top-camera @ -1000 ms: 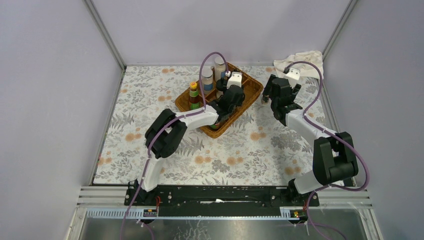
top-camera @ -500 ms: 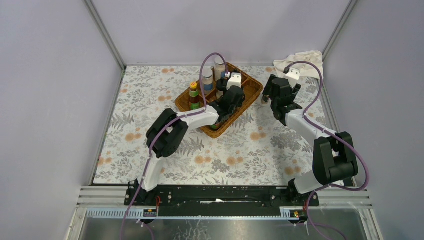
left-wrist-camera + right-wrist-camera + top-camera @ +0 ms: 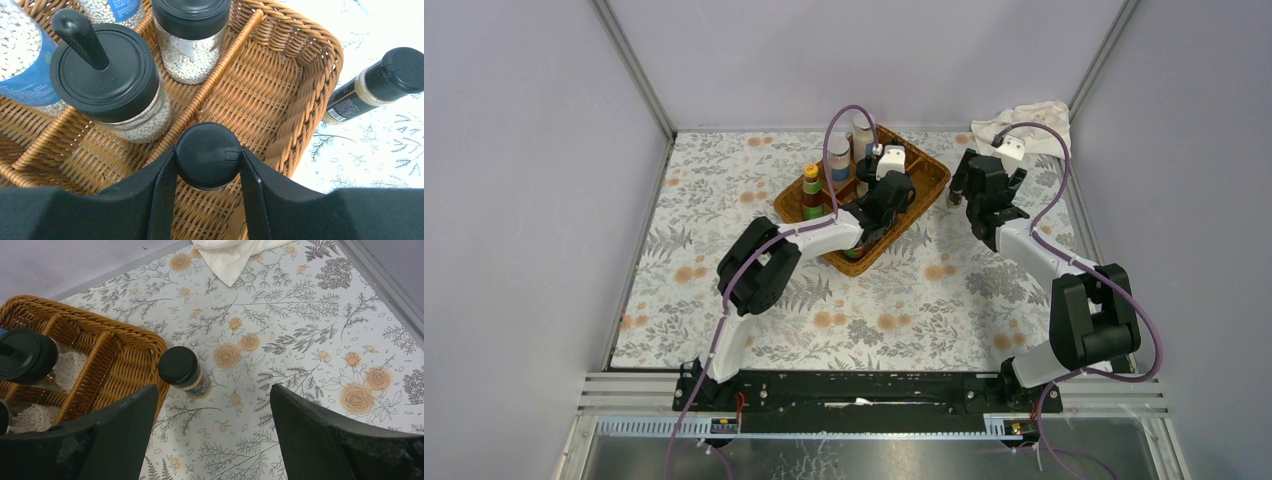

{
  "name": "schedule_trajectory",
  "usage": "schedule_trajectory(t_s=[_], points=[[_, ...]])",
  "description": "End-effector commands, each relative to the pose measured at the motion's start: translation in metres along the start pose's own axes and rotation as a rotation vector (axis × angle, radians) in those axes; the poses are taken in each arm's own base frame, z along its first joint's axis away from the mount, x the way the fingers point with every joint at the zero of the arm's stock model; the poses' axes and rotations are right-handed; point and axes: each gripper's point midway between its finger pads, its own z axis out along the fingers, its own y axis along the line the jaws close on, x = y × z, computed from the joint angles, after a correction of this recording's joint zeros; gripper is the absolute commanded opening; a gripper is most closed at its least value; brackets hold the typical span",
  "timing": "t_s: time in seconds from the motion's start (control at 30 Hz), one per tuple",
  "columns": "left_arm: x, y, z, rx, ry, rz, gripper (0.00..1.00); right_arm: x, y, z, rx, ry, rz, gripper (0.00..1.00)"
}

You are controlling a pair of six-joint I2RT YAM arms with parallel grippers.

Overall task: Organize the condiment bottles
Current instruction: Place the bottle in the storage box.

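Over the worktop [image 3: 904, 310], seen from above, the wicker tray [image 3: 932, 172] is already carrying a yellow-capped sauce bottle [image 3: 812, 190] and white shakers [image 3: 838, 155], and the left claw [image 3: 874, 178] is hovering over it. Looking through the left wrist, that claw is clamping a black-capped jar [image 3: 208, 150] above the tray's right-hand compartment; whether it is touching bottom I cannot tell. Looking through the right wrist, the right claw [image 3: 215, 435] is hanging wide and empty over a spice jar [image 3: 182, 371] standing on the worktop just beside the tray. Sorting seems to be nearing its end: one jar going in, one waiting.
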Motion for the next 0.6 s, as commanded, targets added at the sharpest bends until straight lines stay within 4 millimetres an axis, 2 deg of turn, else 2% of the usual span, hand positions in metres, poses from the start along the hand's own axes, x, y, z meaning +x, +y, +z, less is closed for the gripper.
schedule_trajectory(t_s=[0.0,0.2,0.57], points=[[-0.0078,0.0011,0.0063,-0.027,-0.02,-0.02,0.53,-0.0175,0.0089,0.0015,-0.029,-0.042,0.045,0.89],[-0.0062,-0.0011,0.0061,-0.032,-0.016,-0.013,0.66,-0.0176,0.0085,0.0018,-0.029,-0.042,0.046,0.9],[-0.0076,-0.0017,0.0036,-0.044,-0.022,-0.01,0.69,-0.0179,0.0087,0.0012,-0.031,-0.041,0.046,0.9]])
